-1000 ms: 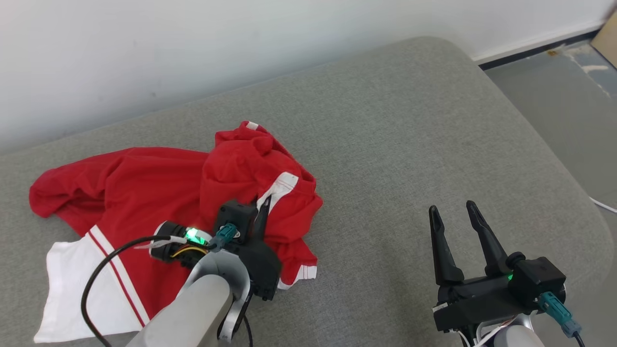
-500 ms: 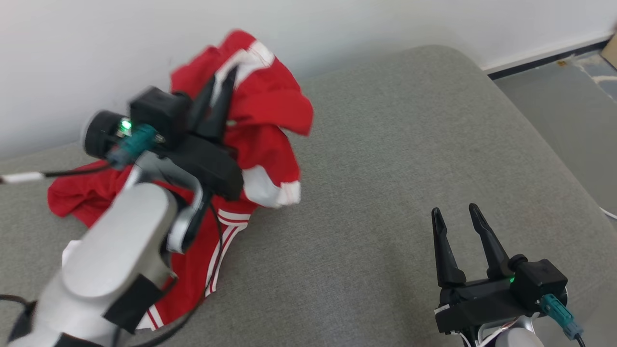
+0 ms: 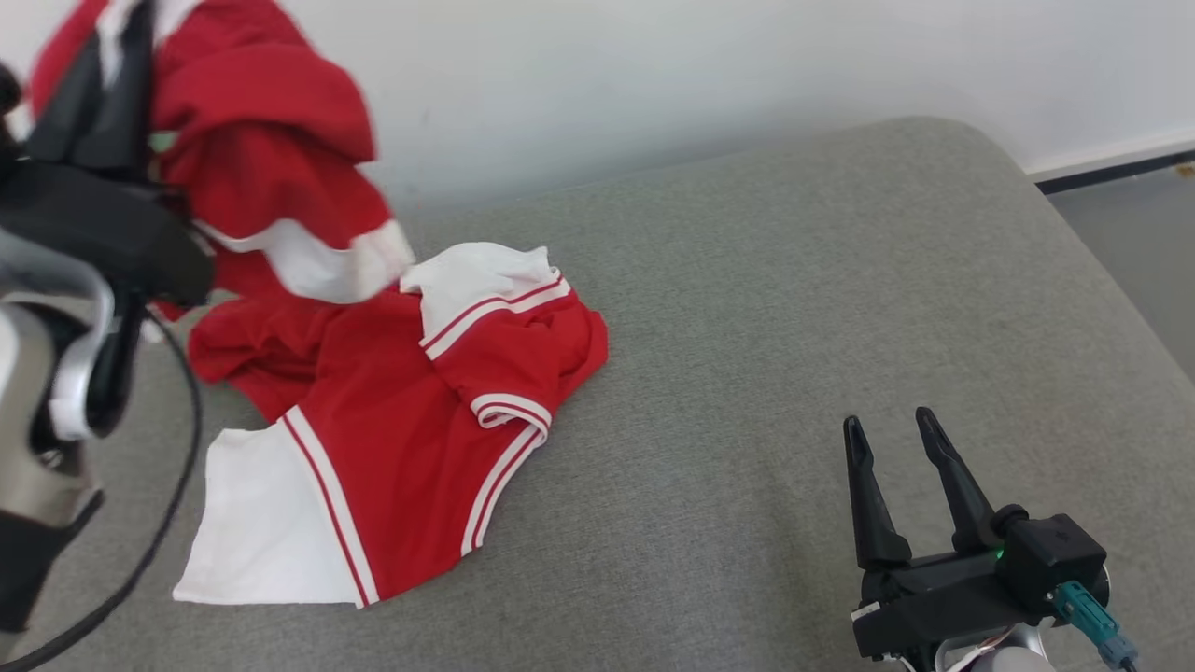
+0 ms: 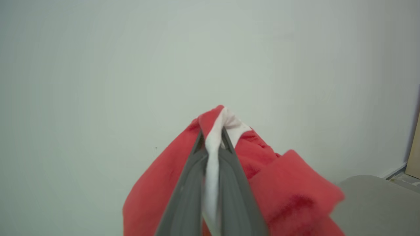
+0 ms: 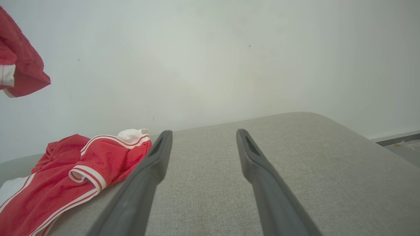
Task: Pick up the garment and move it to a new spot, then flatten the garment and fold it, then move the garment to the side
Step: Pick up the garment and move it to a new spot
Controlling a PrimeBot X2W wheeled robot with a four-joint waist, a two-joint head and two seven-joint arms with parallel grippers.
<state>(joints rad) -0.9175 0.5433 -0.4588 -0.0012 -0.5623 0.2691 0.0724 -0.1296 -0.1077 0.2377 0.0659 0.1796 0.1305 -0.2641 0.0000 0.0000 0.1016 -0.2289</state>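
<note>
White wall point(image 3: 653, 75) backs grey cushion point(image 3: 794, 280) holding red garment point(image 3: 401, 420).

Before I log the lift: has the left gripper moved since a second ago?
Yes: the left gripper rose off the cushion, now high before the wall.

The right gripper point(image 3: 888, 419) has two long, thin black fingers point(image 3: 868, 504) on a black block with a tiny green light point(image 3: 999, 553) and a blue-green plug point(image 3: 1088, 611), and the left gripper point(image 4: 213, 132) is dark too, on a shiny silver arm point(image 3: 70, 373) with a black cable point(image 3: 177, 467).
</note>
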